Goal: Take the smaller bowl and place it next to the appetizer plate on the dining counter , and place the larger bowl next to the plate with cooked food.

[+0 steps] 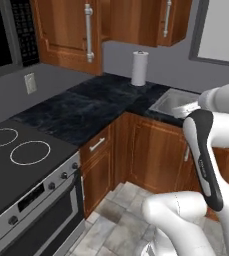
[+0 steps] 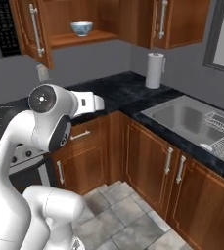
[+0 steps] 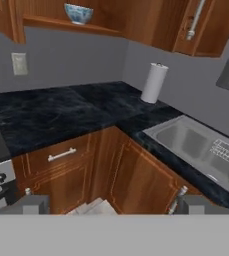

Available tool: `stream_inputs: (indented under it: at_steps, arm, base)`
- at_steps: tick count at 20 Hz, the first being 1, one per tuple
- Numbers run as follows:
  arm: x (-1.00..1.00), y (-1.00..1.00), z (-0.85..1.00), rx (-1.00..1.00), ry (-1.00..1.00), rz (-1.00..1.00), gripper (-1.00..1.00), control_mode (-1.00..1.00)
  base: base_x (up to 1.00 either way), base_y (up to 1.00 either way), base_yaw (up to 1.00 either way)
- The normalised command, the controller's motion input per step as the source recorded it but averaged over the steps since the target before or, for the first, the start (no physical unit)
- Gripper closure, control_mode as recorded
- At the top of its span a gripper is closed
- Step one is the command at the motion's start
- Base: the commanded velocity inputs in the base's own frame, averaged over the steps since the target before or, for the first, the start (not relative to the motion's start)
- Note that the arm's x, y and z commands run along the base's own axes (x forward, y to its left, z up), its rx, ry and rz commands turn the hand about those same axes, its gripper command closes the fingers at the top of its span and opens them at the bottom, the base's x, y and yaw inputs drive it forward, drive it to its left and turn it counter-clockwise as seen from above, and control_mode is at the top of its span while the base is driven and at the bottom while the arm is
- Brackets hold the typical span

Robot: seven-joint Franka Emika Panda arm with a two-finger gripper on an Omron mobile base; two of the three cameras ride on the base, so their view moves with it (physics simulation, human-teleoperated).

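Observation:
The smaller bowl, pale inside with a blue pattern outside, stands on the shelf of an open upper cabinet above the black worktop. My gripper hangs well below and in front of it, a little higher than the worktop. It is open, its fingertips stand far apart and nothing is between them. The larger bowl, the appetizer plate, the plate with cooked food and the dining counter are out of view.
A white paper towel roll stands in the worktop's corner. A steel sink with a dish rack lies to the right, the stove to the left. The open cabinet door juts out beside the shelf.

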Motion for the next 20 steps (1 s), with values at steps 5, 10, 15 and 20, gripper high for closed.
stream_inputs:
  at_steps: [5,10,15,20]
  arm:
    - [0.0,0.0,0.0,0.0,0.0,0.0,-1.0,1.0]
    - [0.0,0.0,0.0,0.0,0.0,0.0,-1.0,1.0]
    - [0.0,0.0,0.0,0.0,0.0,0.0,-1.0,1.0]
    - [0.0,0.0,0.0,0.0,0.0,0.0,-1.0,1.0]
  base:
    - [0.11,-0.47,0.31]
    - [0.1,-0.64,0.2]
    - [0.36,-0.51,0.14]
    - [0.71,-0.12,0.11]
